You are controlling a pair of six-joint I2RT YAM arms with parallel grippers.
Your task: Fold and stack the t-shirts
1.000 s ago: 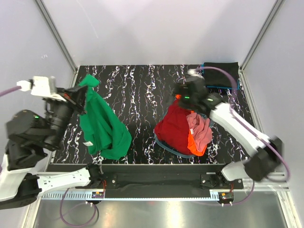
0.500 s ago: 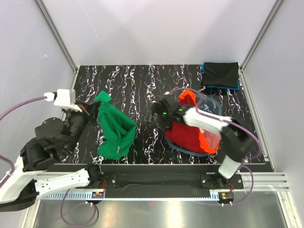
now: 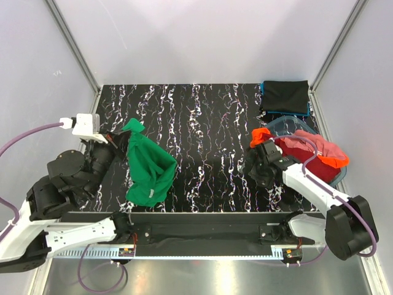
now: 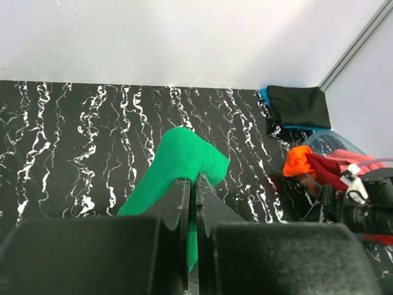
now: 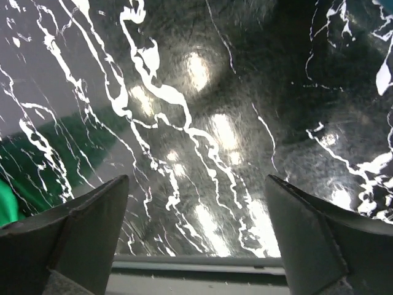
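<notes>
My left gripper [image 3: 124,139] is shut on a corner of the bright green t-shirt [image 3: 148,169]. The shirt hangs bunched from it down to the table at the left. In the left wrist view the fingers [image 4: 182,203] pinch the green cloth [image 4: 181,157]. My right gripper [image 3: 253,167] is open and empty, low over the bare table beside the clear plastic tub [image 3: 288,123]. The tub holds maroon-red [image 3: 301,147], pink and orange [image 3: 261,134] shirts. A folded black t-shirt [image 3: 285,96] lies on a blue one at the back right corner.
The table is black with white marbling [image 3: 202,117]. White walls and metal posts close in the back and both sides. The front rail [image 5: 202,263] shows just under my right gripper. The tub and its shirts also show in the left wrist view [image 4: 320,142].
The tub of shirts has slid from the table's middle to the right side, and my right arm has drawn back with it. The left gripper moved the green shirt inward earlier, then held still.
</notes>
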